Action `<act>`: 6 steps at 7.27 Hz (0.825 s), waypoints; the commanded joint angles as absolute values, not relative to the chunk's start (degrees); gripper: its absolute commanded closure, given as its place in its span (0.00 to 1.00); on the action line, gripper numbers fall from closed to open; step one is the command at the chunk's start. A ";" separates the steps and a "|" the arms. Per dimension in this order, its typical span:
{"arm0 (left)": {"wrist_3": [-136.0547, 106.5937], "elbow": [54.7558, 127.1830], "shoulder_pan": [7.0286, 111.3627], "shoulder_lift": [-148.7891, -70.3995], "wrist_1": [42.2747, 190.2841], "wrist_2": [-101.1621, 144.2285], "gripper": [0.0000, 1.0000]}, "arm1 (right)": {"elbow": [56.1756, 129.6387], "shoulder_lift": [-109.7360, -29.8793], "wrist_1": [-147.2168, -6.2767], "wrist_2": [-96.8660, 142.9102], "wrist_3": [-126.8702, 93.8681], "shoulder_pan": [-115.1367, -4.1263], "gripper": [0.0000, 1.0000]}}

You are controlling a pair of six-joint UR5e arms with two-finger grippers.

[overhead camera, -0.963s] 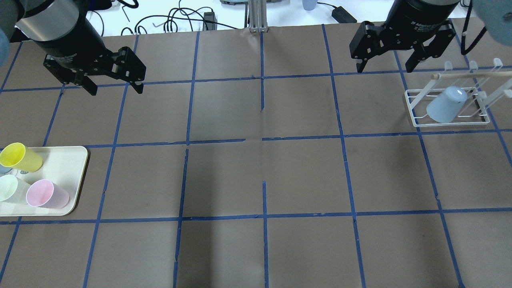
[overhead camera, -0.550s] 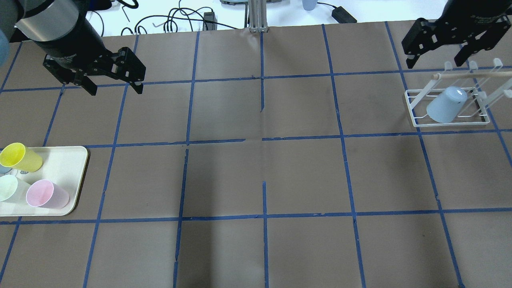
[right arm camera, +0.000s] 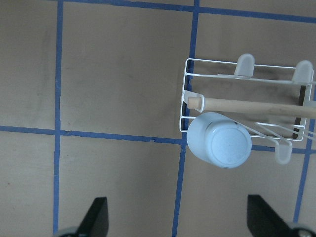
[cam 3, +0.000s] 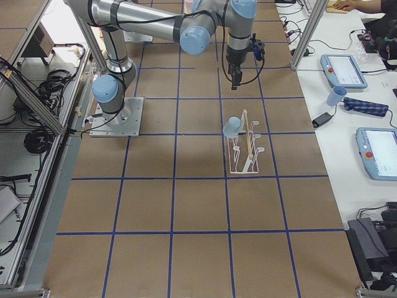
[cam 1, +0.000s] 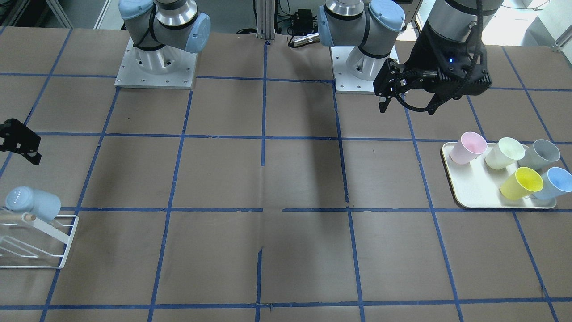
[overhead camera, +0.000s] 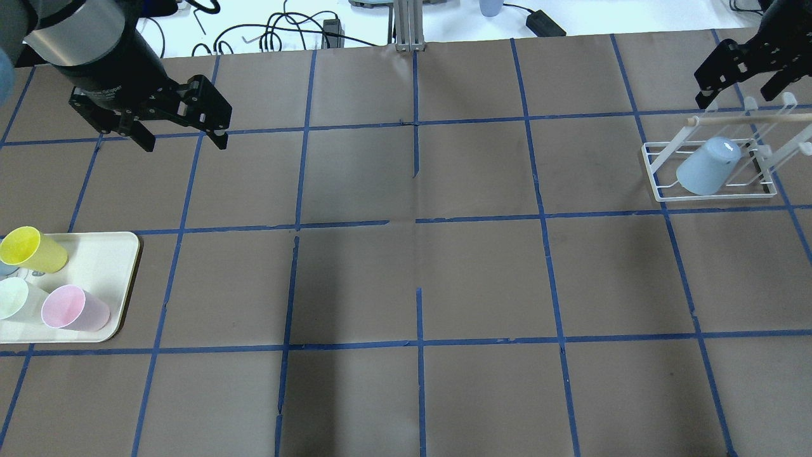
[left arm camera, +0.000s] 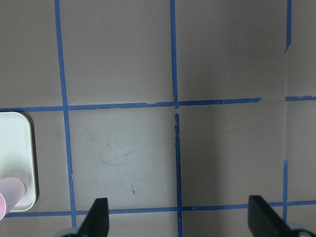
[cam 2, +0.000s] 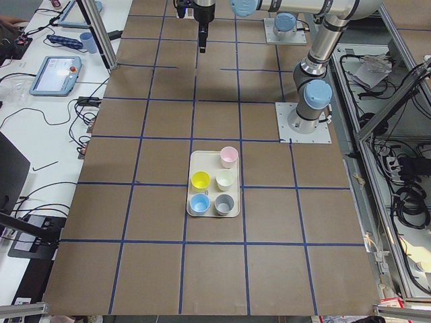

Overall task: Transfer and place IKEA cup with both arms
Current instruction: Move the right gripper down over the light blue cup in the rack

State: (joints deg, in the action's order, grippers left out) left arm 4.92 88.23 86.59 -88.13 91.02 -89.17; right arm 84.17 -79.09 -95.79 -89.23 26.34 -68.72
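Observation:
One light blue IKEA cup [overhead camera: 704, 168] hangs upside down on a peg of the white wire rack [overhead camera: 660, 190]. It also shows in the right wrist view [right arm camera: 219, 143] and the front view [cam 1: 31, 203]. A second light blue cup [cam 1: 556, 182] stands on the cream tray [cam 1: 464, 197]. My right gripper [overhead camera: 733, 95] is open and empty, above and just behind the rack. My left gripper [overhead camera: 184, 143] is open and empty, high over the table, behind the tray [overhead camera: 120, 254].
The tray also holds a pink cup [cam 1: 467, 147], a pale green cup [cam 1: 504, 153], a grey cup [cam 1: 540, 154] and a yellow cup [cam 1: 523, 182]. A wooden rod [right arm camera: 256, 106] runs along the rack top. Cables lie beyond the table's far edge.
My right gripper has moved to the right, from the middle-right of the table to above the rack, still open. The left arm, the cups and the rack have not moved.

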 commanded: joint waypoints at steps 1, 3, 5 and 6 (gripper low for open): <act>4.92 88.42 86.57 -88.07 91.05 -89.12 0.00 | 85.25 -73.94 -99.82 -88.42 28.55 -65.93 0.00; 4.92 88.42 86.57 -88.07 91.05 -89.03 0.00 | 86.65 -71.99 -102.38 -88.59 28.74 -65.39 0.00; 4.92 88.59 86.57 -87.98 91.05 -89.12 0.00 | 89.11 -70.58 -104.83 -89.38 29.61 -64.69 0.00; 4.92 88.59 86.57 -88.07 90.97 -89.03 0.00 | 90.25 -70.58 -105.90 -89.38 29.62 -64.17 0.00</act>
State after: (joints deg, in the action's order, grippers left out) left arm 4.92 88.55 86.57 -88.05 91.04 -89.07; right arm 88.80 -70.85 -104.31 -89.24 29.35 -64.70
